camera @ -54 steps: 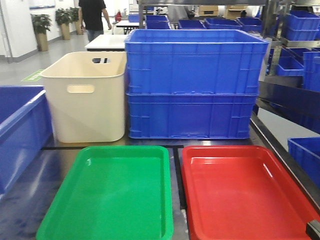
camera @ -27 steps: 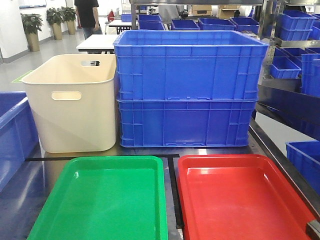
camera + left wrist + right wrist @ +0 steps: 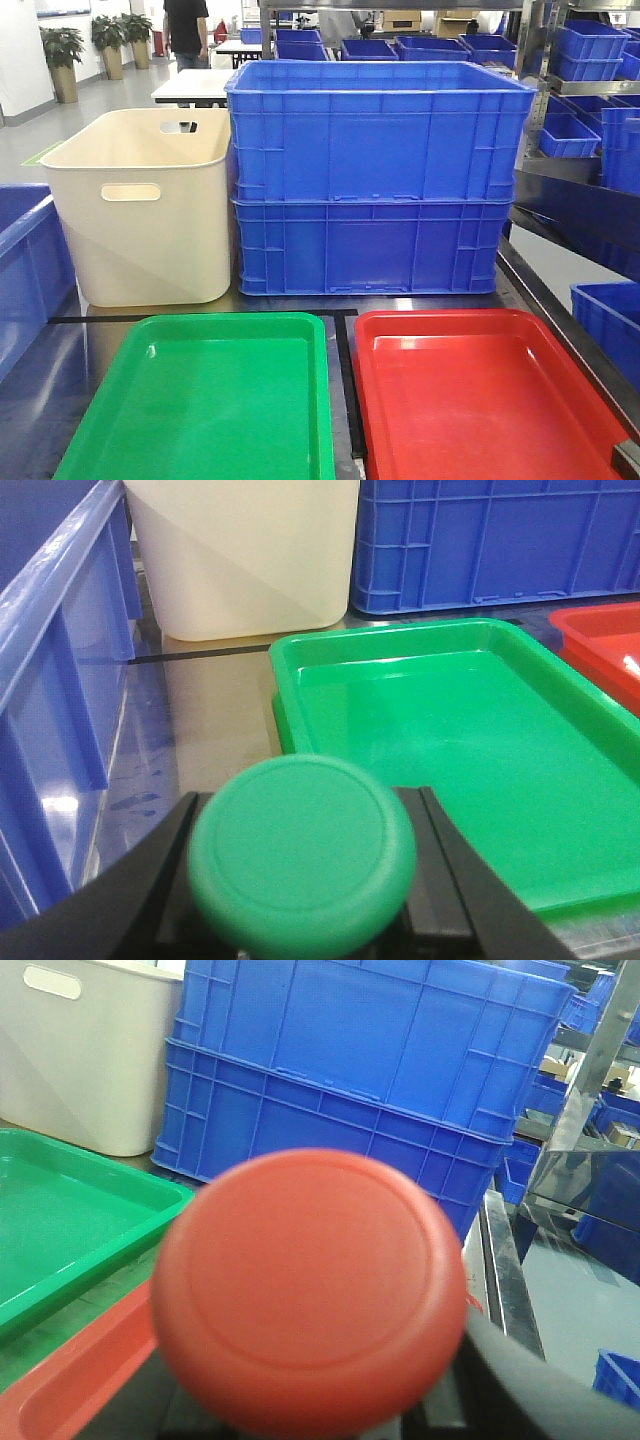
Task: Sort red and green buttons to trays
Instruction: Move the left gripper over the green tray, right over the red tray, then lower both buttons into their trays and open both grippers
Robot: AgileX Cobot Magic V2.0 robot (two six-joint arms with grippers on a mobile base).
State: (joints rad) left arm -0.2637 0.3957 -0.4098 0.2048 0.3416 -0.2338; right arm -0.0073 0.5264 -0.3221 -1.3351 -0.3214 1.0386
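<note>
The green button sat low in the centre of the left wrist view. Its round cap rose between the two black fingers of the left claw, which pinched it from either side. The contact itself was hidden under the cap. The green tray lay just beyond it, filling the right half of that frame, and it was bare.

In the right wrist view the red button filled the middle of the frame, blurred by nearness. The right claw appeared pressed onto it from below, with a dark finger curving in at lower right. A corner of the red tray showed at lower left.

From the front, the two trays, green and red, lay side by side on the tabletop along the bottom of the frame. Neither held anything. A cream tub and stacked blue crates stood behind them.

Both buttons looked like small, light, hard plastic pieces that would not give under a squeeze. The domed caps were smooth and rounded, so they would likely be slippery to hold. The better hold would be below the cap, on the flat-sided base, though no base showed in these views. With a wide cap on top, either button could tip or skid on the glossy tray floor if let go from high up.
</note>
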